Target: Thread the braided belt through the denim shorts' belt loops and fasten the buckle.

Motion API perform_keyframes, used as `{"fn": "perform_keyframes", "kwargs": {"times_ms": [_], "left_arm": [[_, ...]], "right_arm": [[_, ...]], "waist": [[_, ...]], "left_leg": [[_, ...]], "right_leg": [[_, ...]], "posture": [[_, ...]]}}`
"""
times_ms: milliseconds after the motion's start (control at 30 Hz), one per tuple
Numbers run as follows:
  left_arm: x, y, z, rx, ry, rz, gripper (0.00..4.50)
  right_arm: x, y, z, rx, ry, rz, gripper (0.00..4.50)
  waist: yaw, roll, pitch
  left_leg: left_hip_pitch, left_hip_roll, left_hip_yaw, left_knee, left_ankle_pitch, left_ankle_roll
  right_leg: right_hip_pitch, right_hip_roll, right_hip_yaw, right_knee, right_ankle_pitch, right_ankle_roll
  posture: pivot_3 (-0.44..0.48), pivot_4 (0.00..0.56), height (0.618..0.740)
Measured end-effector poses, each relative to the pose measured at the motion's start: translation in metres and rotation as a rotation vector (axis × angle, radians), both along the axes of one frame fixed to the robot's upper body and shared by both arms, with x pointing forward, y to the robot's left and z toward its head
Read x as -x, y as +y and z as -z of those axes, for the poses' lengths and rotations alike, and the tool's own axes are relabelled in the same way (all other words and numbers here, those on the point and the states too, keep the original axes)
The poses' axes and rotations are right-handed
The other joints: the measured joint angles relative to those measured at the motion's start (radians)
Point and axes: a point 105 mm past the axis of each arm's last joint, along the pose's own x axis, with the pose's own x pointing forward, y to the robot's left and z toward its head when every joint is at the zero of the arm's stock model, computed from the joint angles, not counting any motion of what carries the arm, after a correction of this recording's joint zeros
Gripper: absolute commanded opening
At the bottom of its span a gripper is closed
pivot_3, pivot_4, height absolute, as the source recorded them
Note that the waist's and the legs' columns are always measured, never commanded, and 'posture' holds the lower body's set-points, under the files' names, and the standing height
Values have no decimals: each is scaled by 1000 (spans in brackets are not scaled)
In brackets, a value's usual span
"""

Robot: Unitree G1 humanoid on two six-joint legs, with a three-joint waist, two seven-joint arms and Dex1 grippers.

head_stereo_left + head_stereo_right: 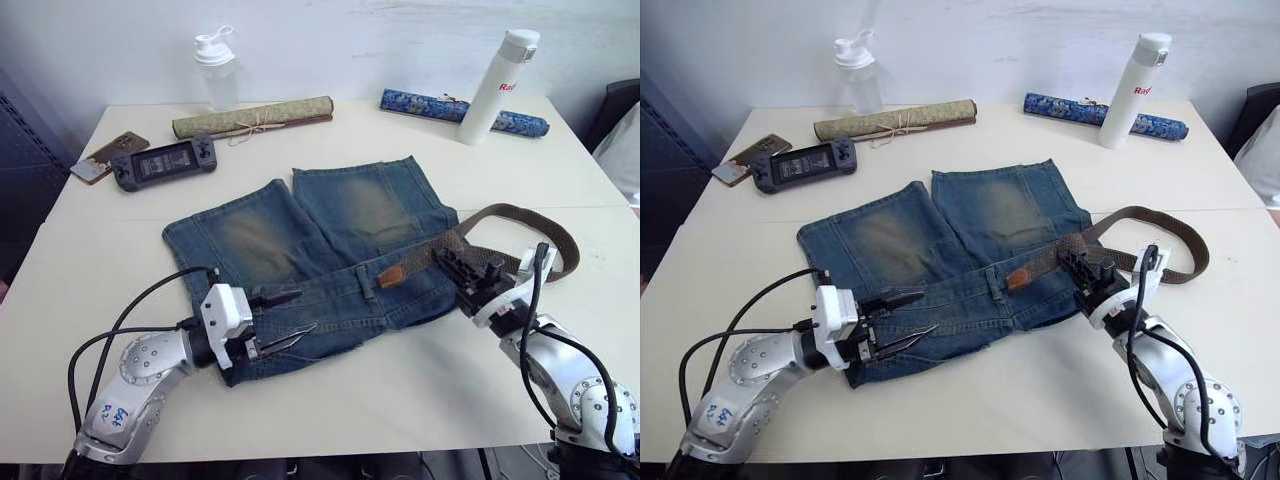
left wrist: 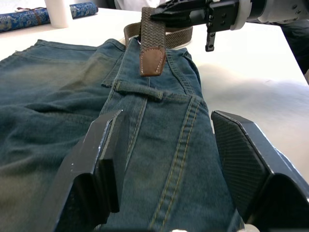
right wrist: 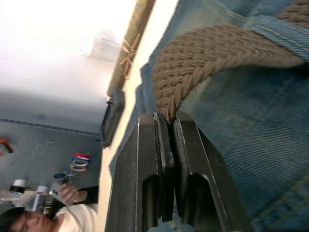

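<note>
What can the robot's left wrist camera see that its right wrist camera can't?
The left wrist view alone shows the belt's tan leather tip lying on the waistband just before a belt loop, with the open left tool around the denim and the right tool holding the strap.

The right wrist view alone shows the right tool's fingers pinching the braided belt close up, plus a game console and a person beyond the table.

Both show the braided belt and the denim shorts.
</note>
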Motion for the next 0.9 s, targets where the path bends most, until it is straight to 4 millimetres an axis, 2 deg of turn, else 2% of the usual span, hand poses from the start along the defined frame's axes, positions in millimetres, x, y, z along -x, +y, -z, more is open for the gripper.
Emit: {"fn": "perform_keyframes", "kwargs": {"times_ms": [133, 433, 800, 900], "left_arm": [[3, 6, 11, -5, 25, -3, 3007], [4, 9, 11, 13, -2, -2, 3007], [3, 10, 16, 9, 12, -9, 3007], [2, 10, 15, 10, 11, -10, 3007]], "right_arm": [[-1, 1, 8, 16, 4, -3, 0], [-4, 18, 18, 12, 11, -41, 0], [-9, 29, 15, 48, -6, -54, 0], [-12, 26, 13, 74, -21, -33, 0]], "waist": [[3, 0, 0], [-1, 0, 0], [-2, 0, 0], [-2, 0, 0]], "left_leg": [[0, 0, 0, 0, 0, 0], [0, 1, 0, -1, 0, 0], [0, 1, 0, -1, 0, 0], [0, 1, 0, -1, 0, 0]], "right_leg": [[0, 0, 0, 0, 0, 0], [-1, -1, 0, -1, 0, 0], [-1, -1, 0, -1, 0, 0], [-1, -1, 0, -1, 0, 0]], "posture": [[0, 150, 717], [0, 150, 717], [0, 150, 717], [0, 150, 717]]}}
